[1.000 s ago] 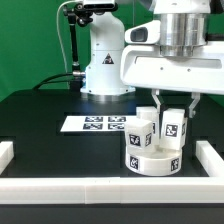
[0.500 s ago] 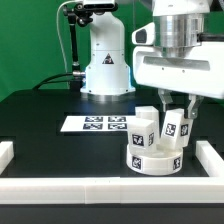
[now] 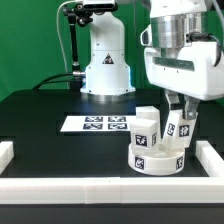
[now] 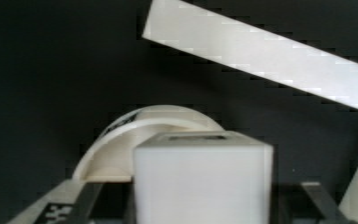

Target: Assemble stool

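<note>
The stool's round white seat (image 3: 158, 160) lies flat on the black table toward the exterior view's right. Two blocky white legs, the front one tagged, stand on it. A third leg (image 3: 177, 131) stands tilted on the seat's right side, and my gripper (image 3: 181, 120) is shut on it from above. In the wrist view this leg (image 4: 202, 178) fills the space between the two fingers (image 4: 69, 200), with the seat (image 4: 130, 138) curving behind it.
The marker board (image 3: 95, 124) lies on the table behind the seat. White border rails run along the front (image 3: 100, 187), the exterior view's left (image 3: 5, 152) and right (image 3: 212, 155); one shows in the wrist view (image 4: 265, 50). The arm's white base (image 3: 105, 60) stands at the back.
My gripper has turned and shifted slightly to the exterior view's right, and the held leg has turned with it. The seat and the other legs have shifted and turned slightly too.
</note>
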`<state>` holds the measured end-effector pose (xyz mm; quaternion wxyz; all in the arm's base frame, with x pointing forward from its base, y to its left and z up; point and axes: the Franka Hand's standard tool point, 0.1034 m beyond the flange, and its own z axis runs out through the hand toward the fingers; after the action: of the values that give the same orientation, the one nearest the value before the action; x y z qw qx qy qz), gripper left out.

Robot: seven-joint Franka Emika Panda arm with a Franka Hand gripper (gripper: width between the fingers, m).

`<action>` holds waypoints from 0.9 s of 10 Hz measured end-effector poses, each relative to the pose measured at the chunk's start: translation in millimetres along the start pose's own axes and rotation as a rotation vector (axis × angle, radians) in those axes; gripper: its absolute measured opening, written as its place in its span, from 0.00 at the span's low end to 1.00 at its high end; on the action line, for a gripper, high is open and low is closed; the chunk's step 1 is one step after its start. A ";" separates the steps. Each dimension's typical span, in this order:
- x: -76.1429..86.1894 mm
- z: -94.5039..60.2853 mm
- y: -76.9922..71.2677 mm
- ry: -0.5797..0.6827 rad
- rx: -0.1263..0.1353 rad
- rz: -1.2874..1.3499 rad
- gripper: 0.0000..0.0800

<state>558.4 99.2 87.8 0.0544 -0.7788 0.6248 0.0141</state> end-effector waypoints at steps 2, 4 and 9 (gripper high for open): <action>-0.4 0.1 0.0 -0.002 0.001 0.082 0.42; -2.1 0.3 -0.2 -0.011 0.003 0.153 0.42; -6.1 -13.3 -7.1 -0.020 0.017 0.082 0.81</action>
<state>563.4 105.2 102.0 0.0666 -0.7519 0.6556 0.0185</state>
